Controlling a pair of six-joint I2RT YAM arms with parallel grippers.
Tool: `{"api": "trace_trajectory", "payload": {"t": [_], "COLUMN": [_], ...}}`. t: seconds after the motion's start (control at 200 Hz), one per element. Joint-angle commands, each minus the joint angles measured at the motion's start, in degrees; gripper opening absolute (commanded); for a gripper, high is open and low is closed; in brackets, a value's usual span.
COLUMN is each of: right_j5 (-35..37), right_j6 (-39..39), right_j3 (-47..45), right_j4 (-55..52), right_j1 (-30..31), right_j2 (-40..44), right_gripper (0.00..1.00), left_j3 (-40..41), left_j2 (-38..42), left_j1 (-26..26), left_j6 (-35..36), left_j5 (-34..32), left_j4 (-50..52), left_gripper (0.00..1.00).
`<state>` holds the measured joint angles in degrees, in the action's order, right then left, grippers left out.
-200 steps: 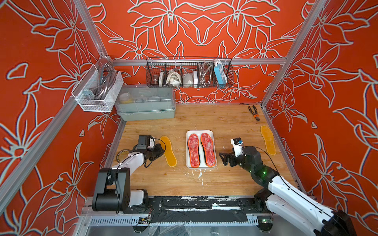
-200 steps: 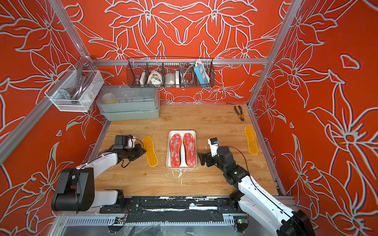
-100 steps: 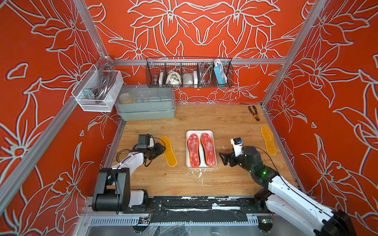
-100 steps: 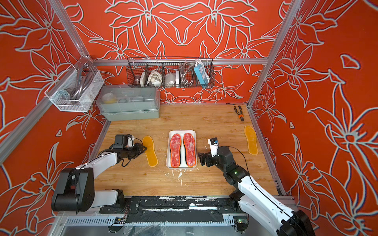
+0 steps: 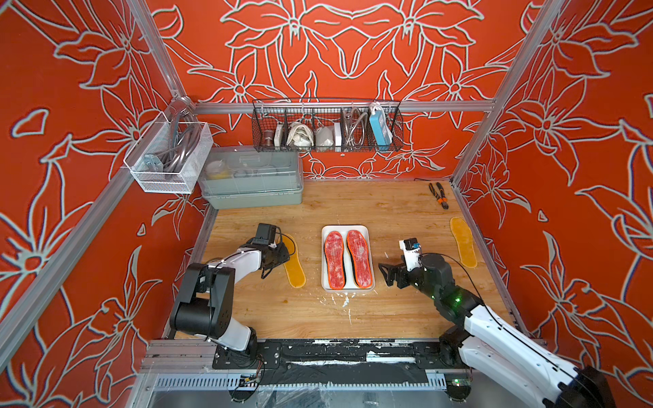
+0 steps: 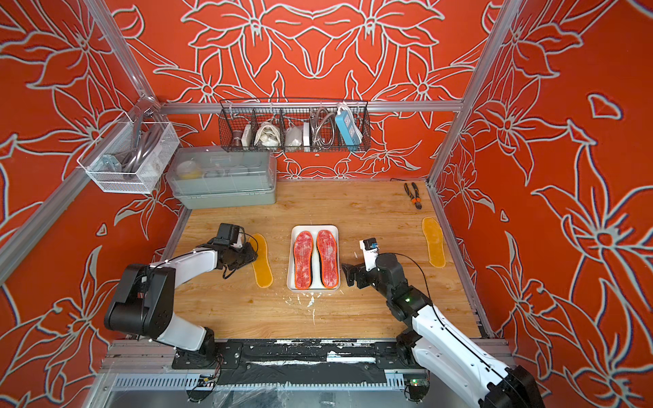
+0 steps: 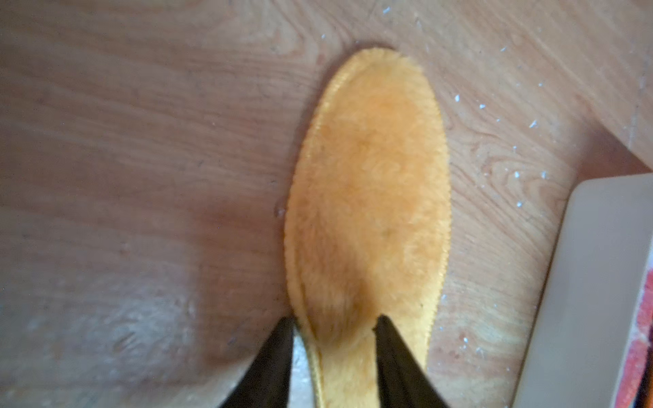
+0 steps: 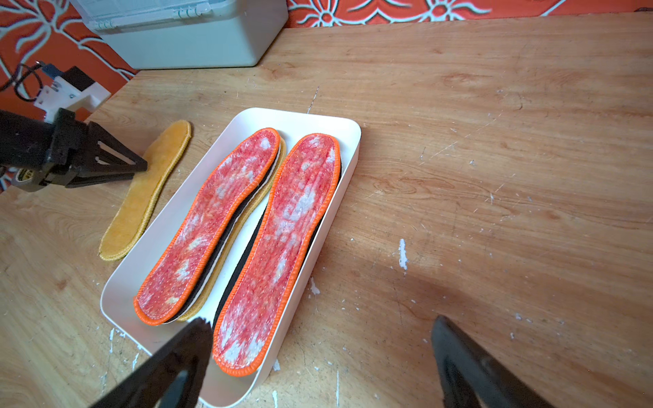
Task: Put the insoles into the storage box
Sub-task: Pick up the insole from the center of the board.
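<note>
White flecks (image 5: 344,302) speckle the near part of the wooden table (image 5: 388,318). Just past them the right tool (image 5: 386,273) hangs low beside the white box (image 5: 344,228), its fingers spread wide with nothing between them.

The box, a shallow plastic tray with rounded corners, lies mid-table and holds two red-and-white insoles (image 5: 335,259) side by side. They are mottled, fuzzy and stitched round in orange. They cover most of what lies beneath. From the right wrist view only a black strip (image 8: 242,265) and a yellow edge (image 8: 208,295) peep out, and I cannot tell how many are stacked there.

Left of the box, close but apart from it, a yellow insole (image 5: 294,263) lies flat, plush with a corded rim. The left tool (image 7: 335,319) sits over its far half, covering part of it in both top views. Its fingers (image 7: 279,353) stand slightly parted across the pile, and I cannot tell whether they pinch it or only touch it.

A second yellow insole (image 5: 463,243) lies along the table's right edge. Beyond are pliers (image 5: 439,195), a grey-green lidded container (image 5: 252,197) and a wire basket (image 5: 397,127) whose contents are hard to make out.
</note>
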<state>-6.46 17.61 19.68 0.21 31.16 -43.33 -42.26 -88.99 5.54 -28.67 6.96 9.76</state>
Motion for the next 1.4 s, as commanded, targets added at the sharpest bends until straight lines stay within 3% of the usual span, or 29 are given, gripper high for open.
{"api": "trace_trajectory", "payload": {"t": [0.0, 0.09, 0.27, 0.58, 0.806, 1.396], "right_j5": [0.6, 1.1, 1.9, 2.5, 2.8, 2.8], "right_j6": [0.8, 0.8, 0.8, 1.1, 1.1, 1.3], "right_j3": [-1.2, -1.3, -1.3, -1.2, -1.4, -1.5], "right_j4": [0.8, 0.6, 0.5, 0.7, 0.7, 1.1], "right_j1": [0.1, 0.1, 0.2, 0.2, 0.1, 0.1], "right_j2": [1.0, 1.2, 0.9, 0.0, 0.4, -0.1], "right_gripper": [1.00, 0.99, 1.00, 0.99, 1.00, 1.00], "left_j3": [-2.3, -3.8, -3.5, 0.2, 3.6, 7.3], "left_j2": [-4.8, -6.5, -5.2, -1.2, 2.6, 13.3], "left_j1": [1.4, 2.3, 2.3, 1.1, -1.4, -2.8], "left_j6": [-0.2, 0.1, 0.8, -1.4, -3.8, -6.0], "left_j5": [-4.7, -6.5, -2.4, 16.5, 20.7, 23.6], "left_j4": [4.3, 5.1, 3.1, -6.5, -9.9, -11.2], "left_gripper": [0.19, 0.00, 0.00, 0.00, 0.00, 0.00]}}
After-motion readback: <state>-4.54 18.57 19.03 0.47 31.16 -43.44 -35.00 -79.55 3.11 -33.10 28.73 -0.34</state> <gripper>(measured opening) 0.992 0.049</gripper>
